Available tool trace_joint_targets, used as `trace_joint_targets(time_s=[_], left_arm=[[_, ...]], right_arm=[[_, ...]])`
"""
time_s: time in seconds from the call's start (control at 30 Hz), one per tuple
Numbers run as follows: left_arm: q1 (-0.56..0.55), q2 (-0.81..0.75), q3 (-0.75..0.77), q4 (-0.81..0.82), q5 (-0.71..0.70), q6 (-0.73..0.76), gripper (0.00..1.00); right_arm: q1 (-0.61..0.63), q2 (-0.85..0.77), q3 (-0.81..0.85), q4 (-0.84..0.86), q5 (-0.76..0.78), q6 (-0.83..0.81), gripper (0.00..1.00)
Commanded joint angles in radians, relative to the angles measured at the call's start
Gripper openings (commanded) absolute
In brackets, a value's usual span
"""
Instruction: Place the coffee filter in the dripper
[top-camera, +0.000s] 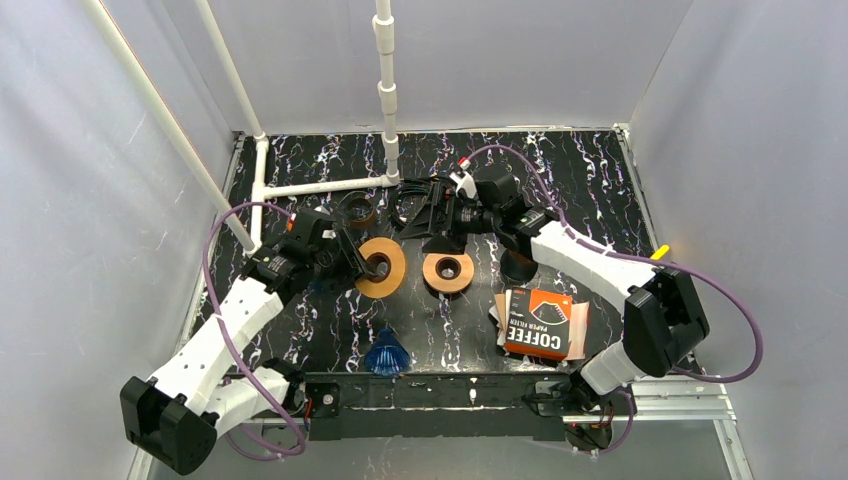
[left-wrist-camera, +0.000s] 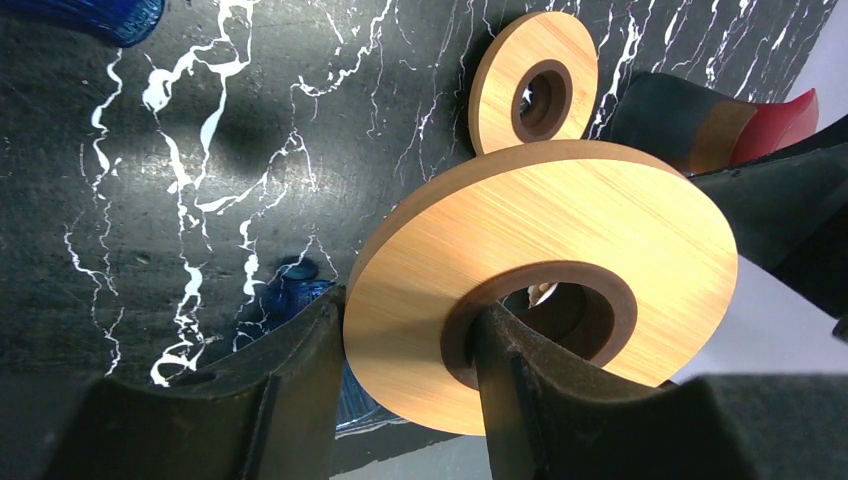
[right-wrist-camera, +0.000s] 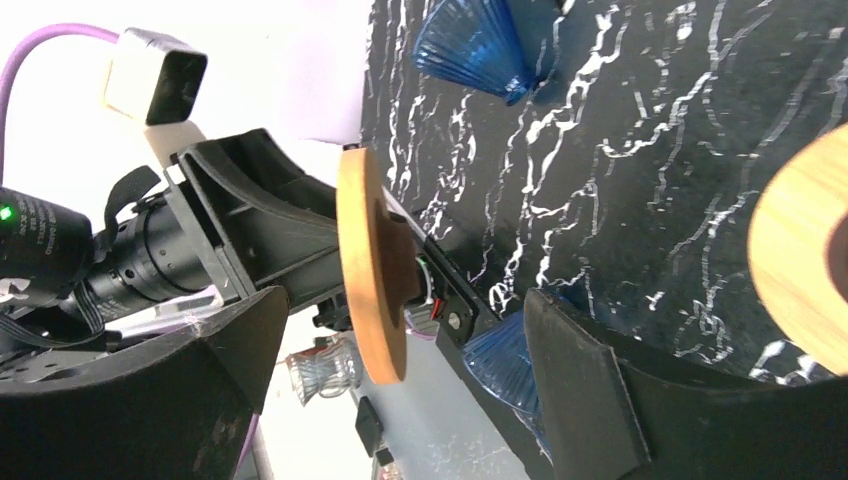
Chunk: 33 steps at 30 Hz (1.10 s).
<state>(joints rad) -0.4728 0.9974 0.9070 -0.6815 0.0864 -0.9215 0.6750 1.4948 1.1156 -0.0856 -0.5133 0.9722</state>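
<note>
Marbled table (top-camera: 325, 330), filter box (top-camera: 540, 323), ring (top-camera: 392, 277) in left jaws

White pipe frame (top-camera: 387, 100) back-left on marbled table (top-camera: 590, 170); possibly yellow tag (top-camera: 660, 250) right.

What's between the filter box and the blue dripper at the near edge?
Nothing visible: bare table from the coffee filter box to the blue dripper. The wooden disc held by the left gripper is farther back, off that line.
</note>
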Motion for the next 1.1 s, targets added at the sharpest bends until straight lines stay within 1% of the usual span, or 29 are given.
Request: trace_joint_targets(time_s=[0.0, 0.1, 0.2, 0.23, 0.4, 0.5, 0.57, 0.67, 0.8, 0.9, 1.0, 1.07], left_arm=[[-0.001, 0.003, 0.008, 0.034, 0.058, -0.044, 0.33], [-0.001, 0.012, 0.016, 0.056, 0.074, -0.057, 0.34], [-0.001, 0.028, 0.032, 0.063, 0.086, -0.063, 0.34], [-0.001, 0.033, 0.038, 0.062, 0.091, -0.060, 0.34], [-0.001, 0.047, 0.049, 0.059, 0.100, -0.056, 0.34], [-0.001, 0.042, 0.046, 0.057, 0.095, -0.057, 0.35], [-0.001, 0.038, 0.042, 0.058, 0.091, -0.056, 0.37], [-0.001, 0.034, 0.046, 0.059, 0.086, -0.049, 0.42], [-0.001, 0.032, 0.063, 0.064, 0.090, -0.018, 0.56], [-0.001, 0.029, 0.082, 0.086, 0.111, 0.019, 0.67], [-0.001, 0.024, 0.101, 0.109, 0.119, 0.046, 0.76], [0.000, 0.025, 0.117, 0.123, 0.120, 0.068, 0.79]], right_arm=[[0.030, 0.043, 0.006, 0.123, -0.080, 0.040, 0.94], [0.037, 0.070, 0.019, 0.129, -0.108, 0.035, 0.87], [0.038, 0.094, 0.022, 0.141, -0.141, 0.044, 0.77], [0.040, 0.104, 0.022, 0.154, -0.151, 0.050, 0.72], [0.047, 0.128, 0.043, 0.209, -0.188, 0.075, 0.39], [0.047, 0.127, 0.053, 0.209, -0.191, 0.075, 0.16], [0.047, 0.123, 0.055, 0.209, -0.192, 0.073, 0.01], [0.047, 0.114, 0.056, 0.198, -0.186, 0.059, 0.01], [0.047, 0.101, 0.087, 0.130, -0.161, -0.010, 0.01], [0.046, 0.088, 0.133, 0.029, -0.118, -0.117, 0.01], [0.045, 0.057, 0.157, -0.043, -0.047, -0.192, 0.01], [0.038, 0.032, 0.154, -0.074, -0.002, -0.220, 0.01]])
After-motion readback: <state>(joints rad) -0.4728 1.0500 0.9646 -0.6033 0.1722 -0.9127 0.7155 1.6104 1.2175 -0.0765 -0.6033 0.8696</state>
